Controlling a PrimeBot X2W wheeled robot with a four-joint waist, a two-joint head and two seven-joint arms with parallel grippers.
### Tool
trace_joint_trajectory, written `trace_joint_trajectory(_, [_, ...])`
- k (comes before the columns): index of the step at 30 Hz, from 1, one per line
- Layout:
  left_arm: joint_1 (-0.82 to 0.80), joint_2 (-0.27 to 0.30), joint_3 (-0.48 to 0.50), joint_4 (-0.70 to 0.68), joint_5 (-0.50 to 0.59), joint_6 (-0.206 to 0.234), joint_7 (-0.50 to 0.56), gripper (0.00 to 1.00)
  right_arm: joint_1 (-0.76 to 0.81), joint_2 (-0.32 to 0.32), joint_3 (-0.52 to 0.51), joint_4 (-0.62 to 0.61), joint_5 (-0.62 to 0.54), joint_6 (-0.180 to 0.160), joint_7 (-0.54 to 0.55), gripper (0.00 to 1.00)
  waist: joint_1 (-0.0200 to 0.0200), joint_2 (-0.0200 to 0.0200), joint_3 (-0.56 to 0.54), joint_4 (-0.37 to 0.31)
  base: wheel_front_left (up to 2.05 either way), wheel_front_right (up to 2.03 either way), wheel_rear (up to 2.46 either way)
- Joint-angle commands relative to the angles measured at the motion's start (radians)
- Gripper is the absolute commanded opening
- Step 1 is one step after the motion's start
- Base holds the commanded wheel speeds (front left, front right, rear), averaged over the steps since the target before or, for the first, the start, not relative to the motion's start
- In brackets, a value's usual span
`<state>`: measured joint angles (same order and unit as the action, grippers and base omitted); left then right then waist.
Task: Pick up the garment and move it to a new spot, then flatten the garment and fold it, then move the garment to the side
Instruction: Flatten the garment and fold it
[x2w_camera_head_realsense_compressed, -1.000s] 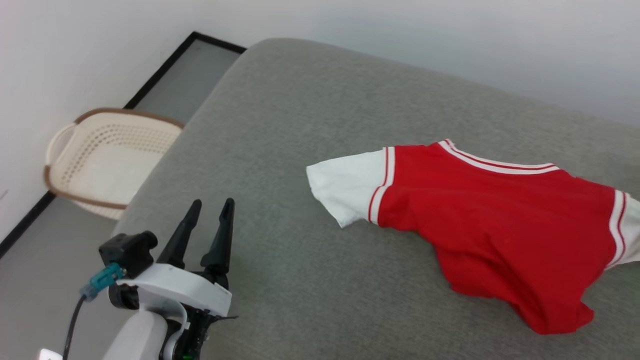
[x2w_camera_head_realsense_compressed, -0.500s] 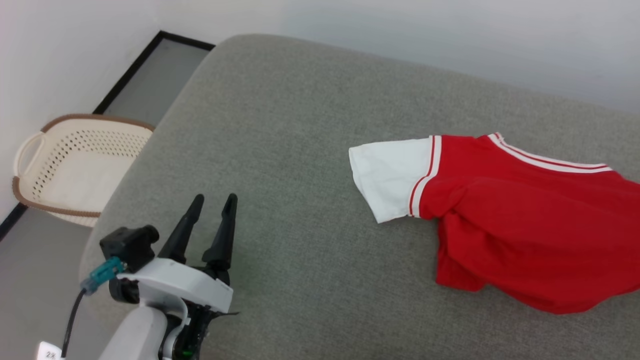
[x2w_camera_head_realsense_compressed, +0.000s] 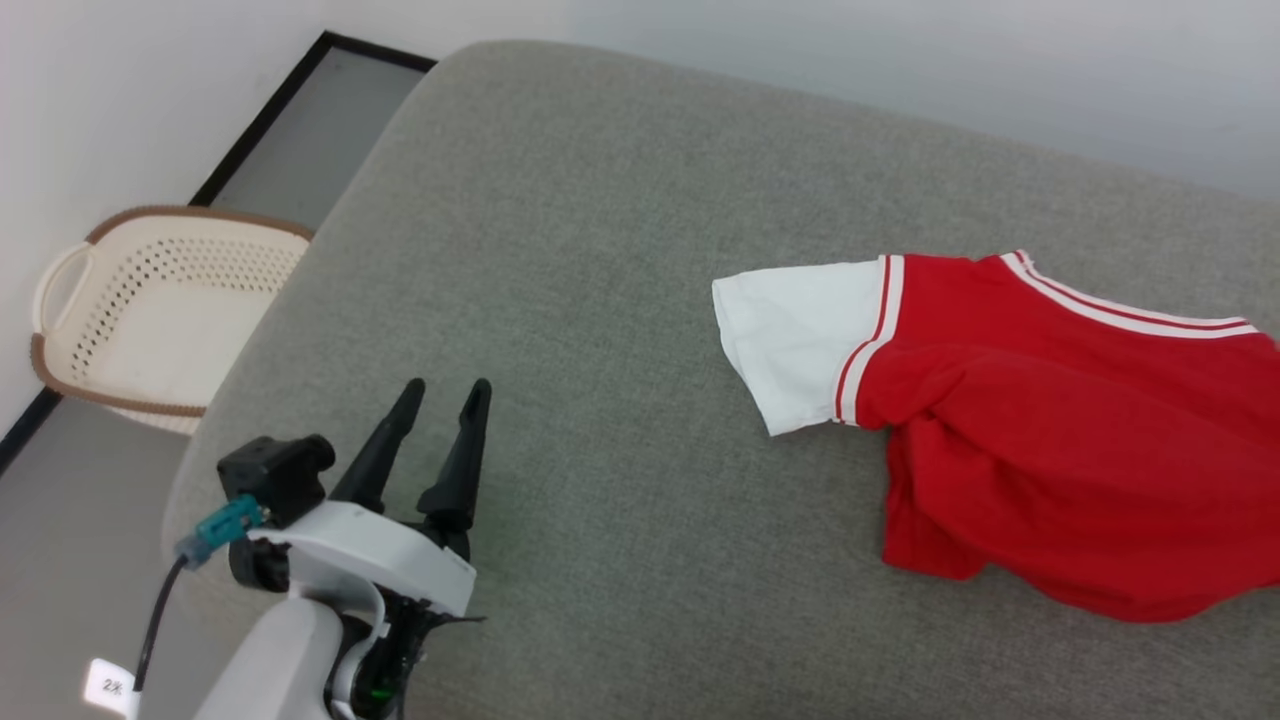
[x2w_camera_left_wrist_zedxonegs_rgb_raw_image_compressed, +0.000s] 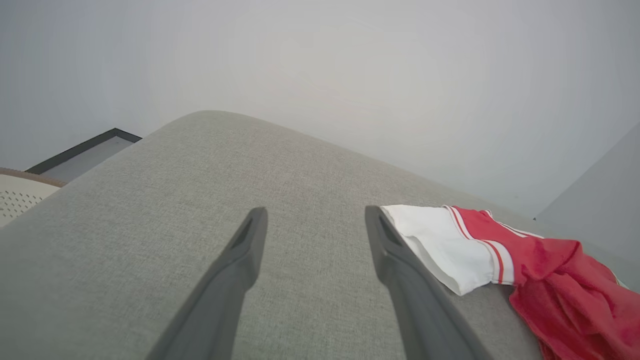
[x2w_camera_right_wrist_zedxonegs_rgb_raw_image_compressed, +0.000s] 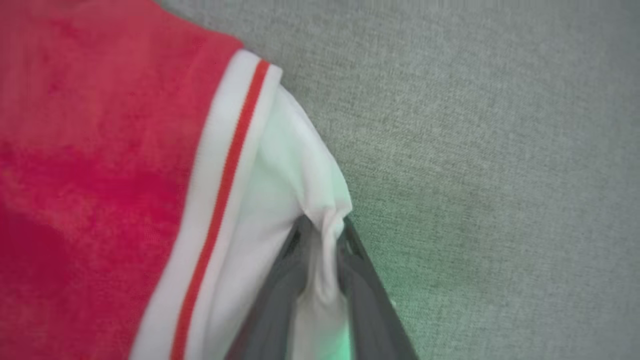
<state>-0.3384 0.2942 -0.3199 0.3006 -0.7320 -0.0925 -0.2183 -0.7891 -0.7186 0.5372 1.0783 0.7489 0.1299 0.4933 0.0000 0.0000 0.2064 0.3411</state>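
White sleeve cloth bunches in the loosening pinch of my right gripper, between its dark tapered fingers. My left gripper hangs spread and empty, well apart from the soft red garment, which lies rumpled on the grey woven cushion.

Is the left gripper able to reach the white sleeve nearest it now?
Probably yes: the left gripper is open, and only bare grey cushion lies between it and the white sleeve of the garment.
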Motion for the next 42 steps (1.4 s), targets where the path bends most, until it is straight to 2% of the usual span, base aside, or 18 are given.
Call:
trace_joint_trajectory(1, [0.007, 0.006, 0.001, 0.002, -0.001, 0.002, 0.003, 1.0, 0.005, 0.037, 0.015, 0.002, 0.002, 0.001, 0.009, 1.0, 0.0, 0.0, -0.02, -0.015, 0.0, 0.0, 0.0])
trace_joint_trajectory(8, [0.053, 0.04, 0.012, -0.013, -0.006, 0.02, 0.013, 1.0, -0.012, 0.018, 0.057, -0.058, -0.017, 0.0, -0.003, 1.0, 0.0, 0.0, -0.095, -0.089, 0.0, 0.0, 0.0])
trace_joint_trajectory(15, [0.118, 0.074, 0.033, -0.057, -0.014, 0.049, 0.022, 1.0, 0.02, -0.001, 0.079, -0.152, -0.033, 0.0, -0.082, 1.0, 0.0, 0.0, -0.161, -0.194, 0.0, 0.0, 0.0])
trace_joint_trajectory(18, [0.145, 0.084, 0.038, -0.078, -0.014, 0.065, 0.025, 1.0, 0.046, -0.013, 0.068, -0.199, -0.054, 0.0, -0.178, 1.0, 0.0, 0.0, -0.182, -0.232, 0.0, 0.0, 0.0])
trace_joint_trajectory(22, [0.185, 0.097, 0.051, -0.11, -0.01, 0.086, 0.016, 1.0, 0.107, 0.011, 0.026, -0.253, -0.109, 0.0, -0.375, 1.0, 0.0, 0.0, -0.21, -0.283, 0.0, 0.0, 0.0])
trace_joint_trajectory(26, [0.227, 0.109, 0.07, -0.151, -0.002, 0.114, 0.003, 1.0, 0.19, 0.066, -0.051, -0.299, -0.181, 0.0, -0.569, 1.0, 0.0, 0.0, -0.224, -0.332, 0.0, 0.0, 0.0])
trace_joint_trajectory(30, [0.273, 0.111, 0.085, -0.189, 0.019, 0.151, -0.013, 1.0, 0.283, 0.16, -0.161, -0.344, -0.282, 0.0, -0.724, 1.0, 0.0, 0.0, -0.231, -0.38, 0.0, 0.0, 0.0])
trace_joint_trajectory(35, [0.317, 0.105, 0.086, -0.224, 0.054, 0.177, -0.03, 1.0, 0.415, 0.302, -0.328, -0.508, -0.45, 0.0, -0.758, 1.0, 0.0, 0.0, -0.235, -0.425, 0.0, 0.0, 0.0])
trace_joint_trajectory(39, [0.33, 0.09, 0.085, -0.234, 0.067, 0.162, -0.039, 1.0, 0.547, 0.426, -0.47, -0.714, -0.581, 0.0, -0.759, 1.0, 0.0, 0.0, -0.229, -0.446, 0.0, 0.0, 0.0])
trace_joint_trajectory(42, [0.31, 0.087, 0.082, -0.223, 0.07, 0.152, -0.04, 1.0, 0.624, 0.501, -0.517, -0.836, -0.647, 0.0, -0.759, 1.0, 0.0, 0.0, -0.219, -0.458, 0.0, 0.0, 0.0])
